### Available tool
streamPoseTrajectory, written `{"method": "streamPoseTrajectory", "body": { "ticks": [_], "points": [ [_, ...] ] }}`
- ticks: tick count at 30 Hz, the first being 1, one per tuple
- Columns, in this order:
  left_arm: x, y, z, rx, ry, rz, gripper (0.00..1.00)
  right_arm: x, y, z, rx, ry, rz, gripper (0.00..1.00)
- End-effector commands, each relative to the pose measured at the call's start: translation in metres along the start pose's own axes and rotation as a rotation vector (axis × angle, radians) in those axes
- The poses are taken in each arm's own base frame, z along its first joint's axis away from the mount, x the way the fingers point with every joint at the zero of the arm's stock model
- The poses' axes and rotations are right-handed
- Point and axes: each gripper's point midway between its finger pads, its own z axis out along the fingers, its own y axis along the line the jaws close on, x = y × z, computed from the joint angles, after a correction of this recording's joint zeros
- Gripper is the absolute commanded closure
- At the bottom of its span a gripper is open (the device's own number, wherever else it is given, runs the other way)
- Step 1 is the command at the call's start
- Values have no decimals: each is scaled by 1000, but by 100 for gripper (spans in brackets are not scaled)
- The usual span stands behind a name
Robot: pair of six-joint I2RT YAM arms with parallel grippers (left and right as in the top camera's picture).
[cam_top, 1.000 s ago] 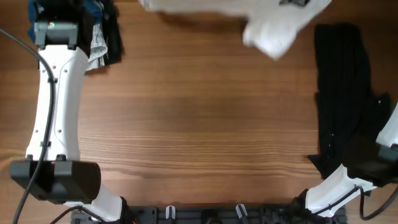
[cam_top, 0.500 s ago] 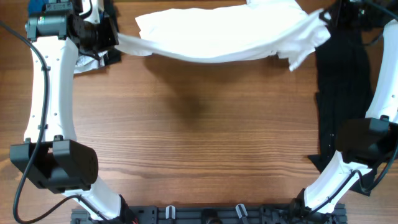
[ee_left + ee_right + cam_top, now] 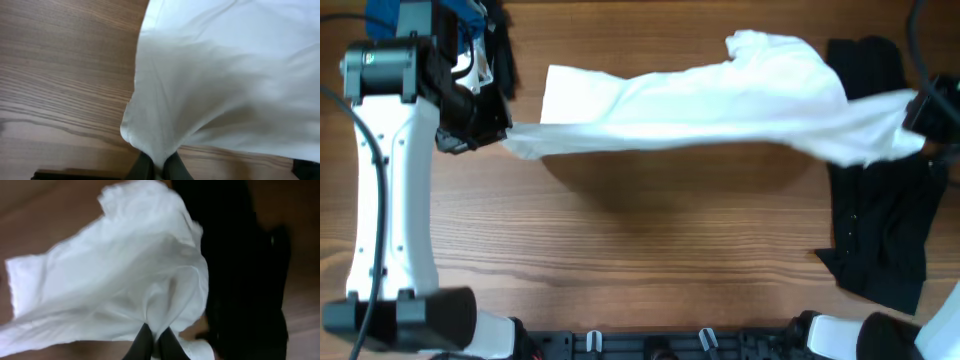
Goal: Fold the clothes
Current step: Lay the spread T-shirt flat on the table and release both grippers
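Moved nearer centre: shirt [image 3: 720,110] stretched above wood-grain table [image 3: 650,250]

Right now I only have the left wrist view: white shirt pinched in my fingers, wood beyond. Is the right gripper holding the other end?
Observer: Yes. The right gripper is shut on a bunched edge of the shirt.
Operator: Is the shirt hanging free?
Observer: Overhead, it stretches across from the left gripper to the right one and casts a shadow on the table, so the middle looks lifted.
Operator: Anything under the right end?
Observer: A black garment lies spread on the table there, below that end.
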Motion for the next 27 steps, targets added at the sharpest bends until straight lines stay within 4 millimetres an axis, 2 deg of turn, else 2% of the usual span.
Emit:
{"method": "streamPoseTrajectory", "body": {
  "ticks": [1,4,6,7,9,11,14,18,22,23,24,25,26,27],
  "points": [
    [23,2,21,-39,56,-15,96,45,-25,60,85,238,98,96],
    [46,5,81,-71,155,-26,96,87,-35,108,100,388,134,96],
    [48,9,104,-74,153,-48,96,100,-39,129,103,416,139,96],
    [38,13,117,-76,106,-65,96,102,-42,144,101,403,136,96],
    [16,20,131,-104,-2,-68,96,88,-43,160,87,328,93,96],
    [-6,16,140,-85,-99,-80,96,68,-42,173,66,246,64,96],
    [-29,14,143,-85,-187,-79,96,47,-25,193,-49,186,2,96],
    [-36,14,157,-93,-183,-78,96,35,-18,219,-66,161,-37,96],
    [-33,17,178,-112,-136,-79,96,38,-16,249,-71,198,-47,96],
    [-33,18,182,-117,-128,-77,92,40,-18,255,-70,210,-44,95],
    [-33,18,185,-119,-123,-75,76,41,-18,259,-69,221,-43,82],
    [-34,18,188,-120,-122,-75,51,44,-19,263,-69,235,-45,48],
    [-36,18,190,-118,-125,-74,24,46,-20,266,-68,243,-44,28],
    [-37,17,191,-115,-130,-74,3,45,-20,266,-68,239,-43,18]
  ]
}}
